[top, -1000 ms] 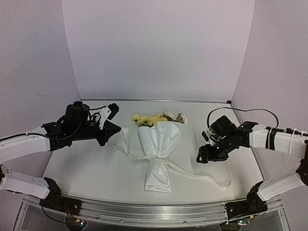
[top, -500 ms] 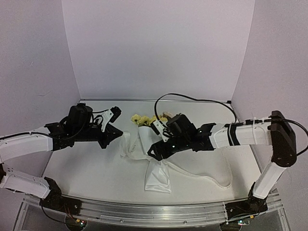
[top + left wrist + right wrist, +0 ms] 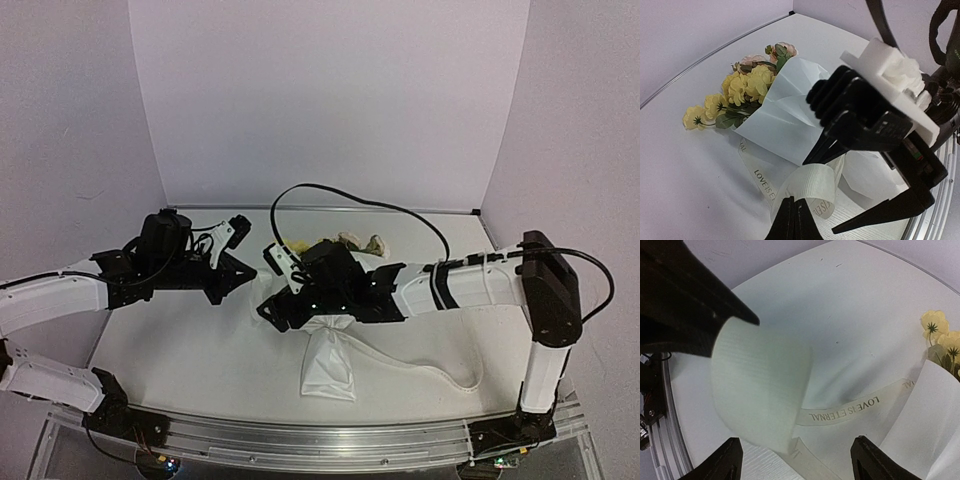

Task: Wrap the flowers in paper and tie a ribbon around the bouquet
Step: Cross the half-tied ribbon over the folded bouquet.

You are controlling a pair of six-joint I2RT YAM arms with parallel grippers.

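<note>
Ribbon (image 3: 805, 185) loop is pinched by the closed left tool (image 3: 791, 220); right tool (image 3: 798, 458) is spread wide at the loop, nothing gripped.

Overhead rear view; wrist close-ups on ribbon (image 3: 807, 186)

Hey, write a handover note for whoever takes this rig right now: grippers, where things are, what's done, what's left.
Left gripper: shut on a loop of ribbon, left of the bouquet.
Right gripper: open, over the bouquet, fingers either side of that loop, not closed.
Bouquet: lying on the table, flowers at the far end; ribbon's other end trails right.
Done: flowers wrapped in paper.
Left: tie the ribbon; no knot visible.
</note>
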